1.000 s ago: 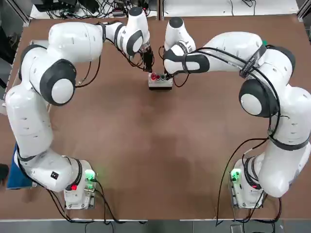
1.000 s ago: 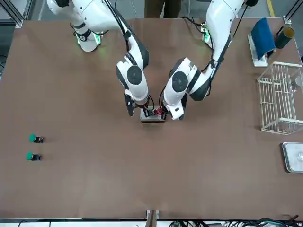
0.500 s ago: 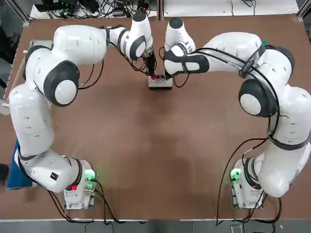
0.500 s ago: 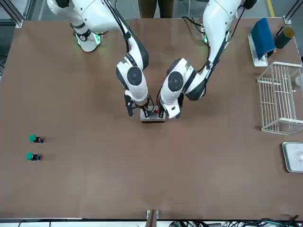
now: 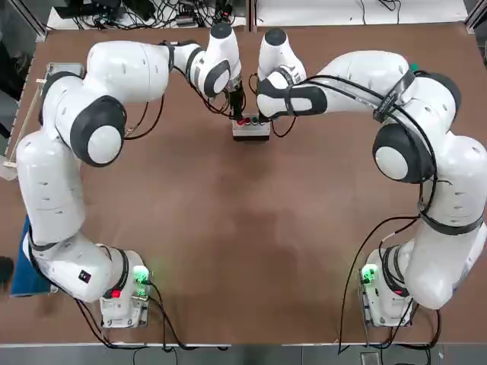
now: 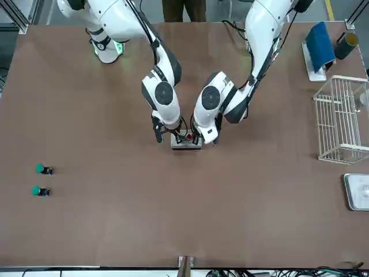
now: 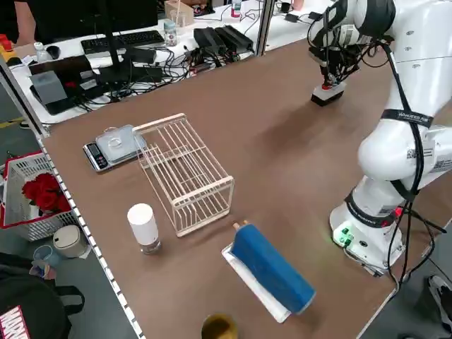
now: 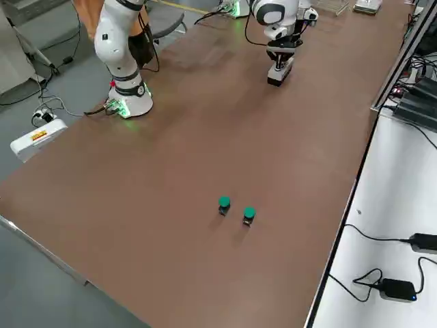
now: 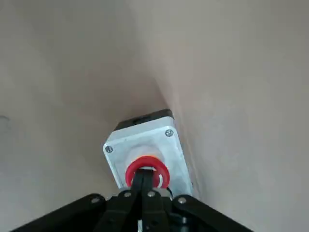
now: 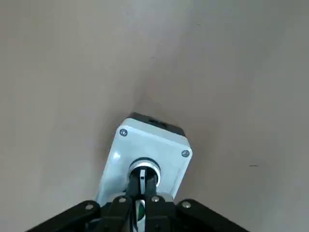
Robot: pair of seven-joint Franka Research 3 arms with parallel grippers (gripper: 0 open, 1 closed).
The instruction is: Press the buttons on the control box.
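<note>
Spanning brown table (image 6: 115, 231), cluttered desks (image 7: 141, 49) behind

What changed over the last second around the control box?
The left gripper slid from beside the control box onto its end, shut fingertips now over the large red button. The right gripper, also shut, stayed at the opposite end button. The box did not move.

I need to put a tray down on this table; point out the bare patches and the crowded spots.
Bare: the wide stretch of table between the control box and the arm bases, and the strip between the box and the two green-capped pieces. Crowded: around the box, under the left gripper and right gripper, and beside the wire rack.
</note>
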